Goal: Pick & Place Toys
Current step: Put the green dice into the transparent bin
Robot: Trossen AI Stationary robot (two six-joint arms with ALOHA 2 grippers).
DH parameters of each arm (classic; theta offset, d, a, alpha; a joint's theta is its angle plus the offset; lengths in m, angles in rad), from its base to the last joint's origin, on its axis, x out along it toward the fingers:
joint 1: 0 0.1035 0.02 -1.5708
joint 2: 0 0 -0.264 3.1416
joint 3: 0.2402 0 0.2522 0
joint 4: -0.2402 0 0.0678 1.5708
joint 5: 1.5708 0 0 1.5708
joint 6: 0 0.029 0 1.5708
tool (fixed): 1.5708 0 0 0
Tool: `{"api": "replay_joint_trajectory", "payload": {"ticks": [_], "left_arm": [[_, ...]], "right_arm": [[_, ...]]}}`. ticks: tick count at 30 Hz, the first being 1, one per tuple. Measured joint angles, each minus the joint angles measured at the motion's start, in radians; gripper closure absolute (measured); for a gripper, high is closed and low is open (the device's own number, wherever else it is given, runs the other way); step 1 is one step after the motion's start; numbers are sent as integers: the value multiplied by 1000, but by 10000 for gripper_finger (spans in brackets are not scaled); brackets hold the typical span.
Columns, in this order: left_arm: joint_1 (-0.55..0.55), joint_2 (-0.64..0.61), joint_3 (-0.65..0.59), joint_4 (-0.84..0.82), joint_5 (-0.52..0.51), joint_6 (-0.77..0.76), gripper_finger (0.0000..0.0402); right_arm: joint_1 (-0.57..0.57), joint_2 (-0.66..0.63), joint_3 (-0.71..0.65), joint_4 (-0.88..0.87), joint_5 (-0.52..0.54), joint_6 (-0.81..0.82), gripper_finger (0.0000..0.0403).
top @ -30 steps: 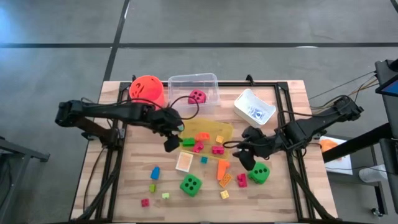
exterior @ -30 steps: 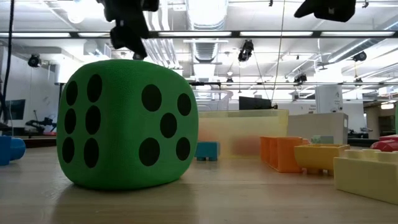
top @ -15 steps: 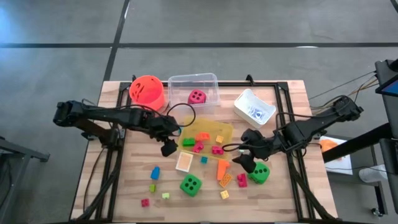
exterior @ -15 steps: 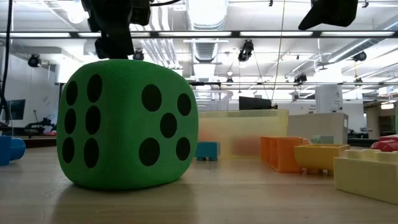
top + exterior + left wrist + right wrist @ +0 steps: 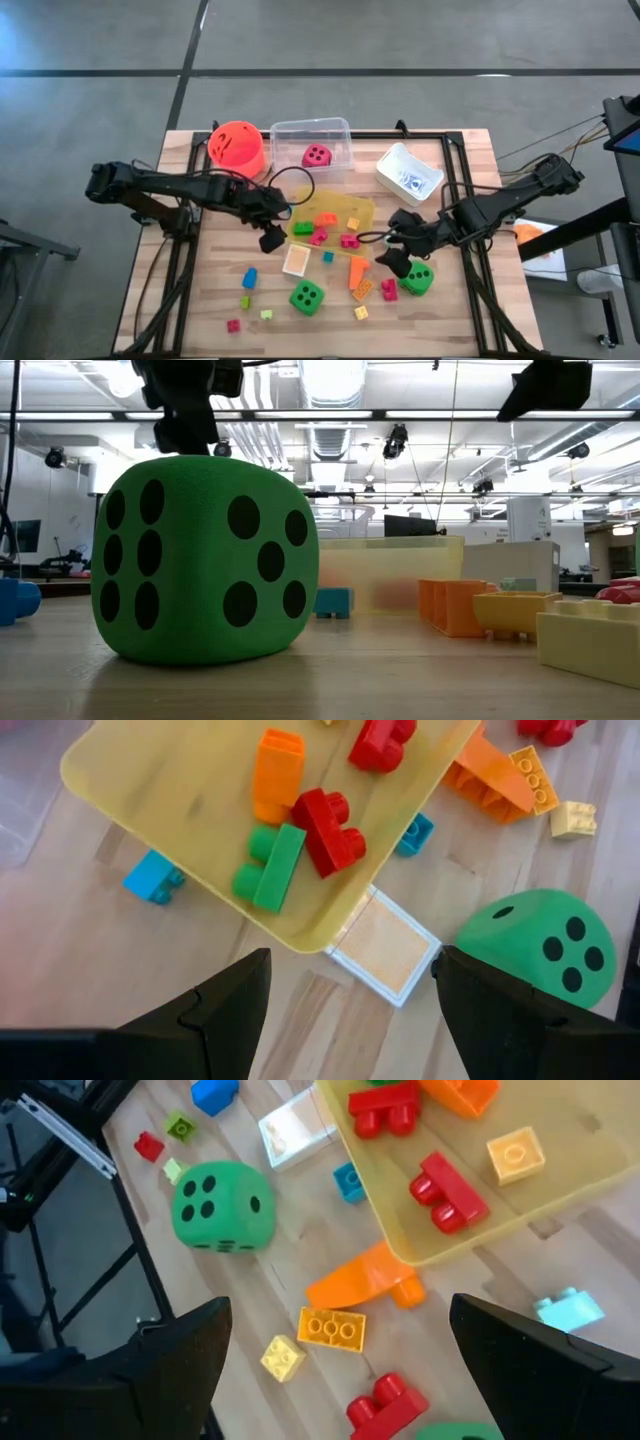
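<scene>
High view: toys spread over mid-table. Yellow tray (image 5: 362, 208) holds several blocks: red, green, orange, a pale yellow one. Pink die (image 5: 317, 156) sits inside the clear bin (image 5: 344, 128) at the far edge, beside the orange bucket (image 5: 237, 146). White tray (image 5: 396, 160) lies far right. Loose on the wood: green die (image 5: 307, 297) near the front, second green die (image 5: 418, 279) to its right, blue block (image 5: 250, 277), orange wedge block (image 5: 357, 270), plus small red, lime and yellow blocks near the front edge.

Right gripper (image 5: 392, 262): hangs just beside the second green die, btwn it and the orange wedge. Jaws wide, nothing btwn them in the right wrist view; red block (image 5: 384, 1402) and yellow studded block (image 5: 330, 1329) lie below the cam.

Left gripper (image 5: 271, 240): at the yellow tray's near-left corner, above a small white-rimmed square tile (image 5: 384, 946). Jaws part-way apart, empty per the left wrist view.

Step, my read: btwn picks; neither arm carries anything. Right arm looks set up for a fresh grab.

Next move calls for: choose one target, likely the second green die or a block right by it; centre the jaws over it, descend, close. The die is wide, so it needs the full spread; small blocks crowd together, risk of nudging neighbours.
</scene>
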Motion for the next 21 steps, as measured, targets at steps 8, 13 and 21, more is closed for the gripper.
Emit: {"api": "replay_joint_trajectory", "payload": {"ticks": [8,13,21], "left_arm": [[0,0,0,28,0,4,125],[0,0,0,27,0,3,125],[-1,0,0,27,4,3,125]], "right_arm": [[0,0,-14,-69,-37,-22,31],[0,0,-15,-194,-149,96,31],[2,-4,-57,-319,-224,144,31]]}}
